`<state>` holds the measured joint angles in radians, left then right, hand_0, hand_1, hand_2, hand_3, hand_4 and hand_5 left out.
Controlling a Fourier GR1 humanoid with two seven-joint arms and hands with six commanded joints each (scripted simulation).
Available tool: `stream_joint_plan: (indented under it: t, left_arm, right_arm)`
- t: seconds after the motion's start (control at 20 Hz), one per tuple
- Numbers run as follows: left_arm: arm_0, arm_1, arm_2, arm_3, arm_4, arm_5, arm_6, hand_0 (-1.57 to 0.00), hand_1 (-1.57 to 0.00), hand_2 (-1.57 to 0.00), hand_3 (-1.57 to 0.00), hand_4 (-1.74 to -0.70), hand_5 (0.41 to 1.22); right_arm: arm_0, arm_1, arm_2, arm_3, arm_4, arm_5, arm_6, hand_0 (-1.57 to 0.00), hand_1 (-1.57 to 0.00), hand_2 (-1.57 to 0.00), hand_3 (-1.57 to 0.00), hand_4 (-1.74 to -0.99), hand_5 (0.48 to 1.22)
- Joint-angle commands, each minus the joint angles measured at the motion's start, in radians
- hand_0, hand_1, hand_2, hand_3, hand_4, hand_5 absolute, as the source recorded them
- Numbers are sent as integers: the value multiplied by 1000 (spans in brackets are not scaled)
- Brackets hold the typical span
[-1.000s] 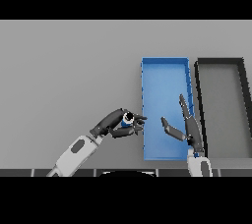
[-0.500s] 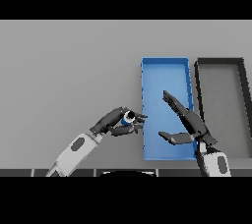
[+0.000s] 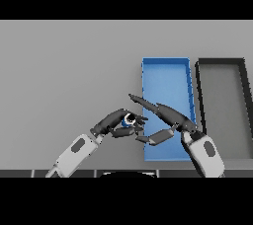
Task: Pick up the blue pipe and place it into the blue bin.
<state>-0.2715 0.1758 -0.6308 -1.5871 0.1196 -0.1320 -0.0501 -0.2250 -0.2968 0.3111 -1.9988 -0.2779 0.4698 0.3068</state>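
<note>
The chief risk was a fumble at the bin's edge: the right hand (image 3: pixel 170 120) reached across the near left corner of the blue bin (image 3: pixel 166 63), its straight fingers pointing at the left hand (image 3: pixel 116 123) and nearly touching it, so a knock could have jarred the blue pipe (image 3: pixel 129 120) loose onto the grey table (image 3: pixel 64 71) short of the rim. A release made too soon would have done the same, since the pipe sat just beside the bin's left wall, outside it. The left hand's fingers and thumb were curled round the pipe, its white-rimmed, dark hollow end showing between them with a bit of its blue side. The right hand was spread open, thumb held below the fingers, and carried nothing. A black bin (image 3: pixel 221 62) stood just beside the blue one, on its right.
</note>
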Motion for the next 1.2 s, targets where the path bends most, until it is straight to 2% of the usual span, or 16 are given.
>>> stream_joint_plan:
  t: [0.0, 0.15, 0.35, 0.45, 0.5, 0.55, 0.6, 0.65, 0.7, 0.75, 0.8, 0.85, 0.9, 1.0, 1.05, 1.15]
  left_arm:
    - [3, 4, 0, -2, 4, -6, -9, -1571, -1571, -1571, -1502, -1741, 1221]
    - [-8, 6, 8, -1, 29, -24, -16, -1571, -1571, -1571, -1532, -1741, 1221]
    - [-18, 14, -6, -3, -6, -15, -2, -1571, -1571, -1571, -1540, -1740, 1221]
    - [-2, 13, -7, -13, 26, -31, 4, -1571, -1571, -1571, -1484, -1736, 1221]
    - [-11, 28, -7, -7, -5, -23, 1, -1394, -1326, -1320, -1288, -1737, 1221]
    - [-25, 57, -23, 3, -34, -36, 52, -1182, -1078, -1063, -1030, -1682, 1221]
    - [-40, 73, -32, -1, -44, -52, 110, -991, -878, -850, -824, -1552, 1221]
    - [-38, 78, -27, -19, -51, -51, 150, -818, -706, -680, -659, -1480, 1221]
    - [-26, 67, -16, -19, -55, -46, 112, -776, -706, -686, -583, -1533, 1221]
    - [-18, 50, -16, -15, -79, -24, 90, -935, -879, -863, -781, -1574, 1221]
    - [-12, 40, -7, -12, -66, -23, 86, -1063, -1017, -969, -939, -1607, 1221]
    - [-8, 24, -3, -3, -54, -20, 49, -1164, -1128, -1051, -1065, -1634, 1221]
    - [-8, 17, 14, -3, -25, -22, 30, -1246, -1217, -1115, -1166, -1655, 1221]
    - [1, -3, 18, -13, -2, -31, 21, -1363, -1344, -1254, -1312, -1686, 1221]
    - [2, -8, 23, -8, 1, -32, 11, -1404, -1390, -1310, -1364, -1697, 1221]
    - [3, 5, 28, 1, 10, -45, 5, -1464, -1455, -1372, -1438, -1713, 1221]
  right_arm:
    - [-15, 8, 19, -7, -5, 5, 12, 1, 1, 1, 1, -1241, 530]
    - [-84, 42, 47, 35, -4, 11, 58, 1, 1, 1, 1, -1227, 532]
    - [-165, 108, 83, 105, 11, 23, 74, 1, 1, 1, 1, -1218, 508]
    - [-209, 129, 81, 150, 7, 33, 77, -53, -84, -102, -46, -1245, 506]
    - [-231, 142, 84, 171, 7, 39, 82, -181, -225, -237, -161, -1294, 509]
    - [-253, 151, 90, 193, 14, 49, 92, -345, -375, -379, -296, -1335, 507]
    - [-267, 158, 96, 206, 17, 63, 90, -527, -534, -531, -440, -1362, 508]
    - [-265, 158, 103, 207, 14, 75, 63, -718, -699, -739, -635, -1430, 522]
    - [-273, 166, 108, 205, -13, 75, 67, -888, -873, -905, -768, -1486, 550]
    - [-270, 170, 116, 202, -51, 82, 77, -1025, -1013, -1038, -868, -1530, 606]
    - [-275, 171, 116, 208, -80, 78, 94, -1134, -1124, -1145, -957, -1562, 666]
    - [-271, 176, 120, 218, -92, 74, 125, -1221, -1214, -1230, -1080, -1526, 728]
    - [-257, 179, 123, 214, -109, 77, 126, -1291, -1285, -1298, -1178, -1495, 826]
    - [-248, 191, 124, 226, -85, 64, 48, -1392, -1388, -1396, -1320, -1452, 968]
    - [-256, 178, 125, 225, -42, 73, 7, -1428, -1425, -1431, -1370, -1441, 1019]
    - [-259, 163, 136, 214, 0, 82, 10, -1479, -1477, -1482, -1442, -1457, 1092]
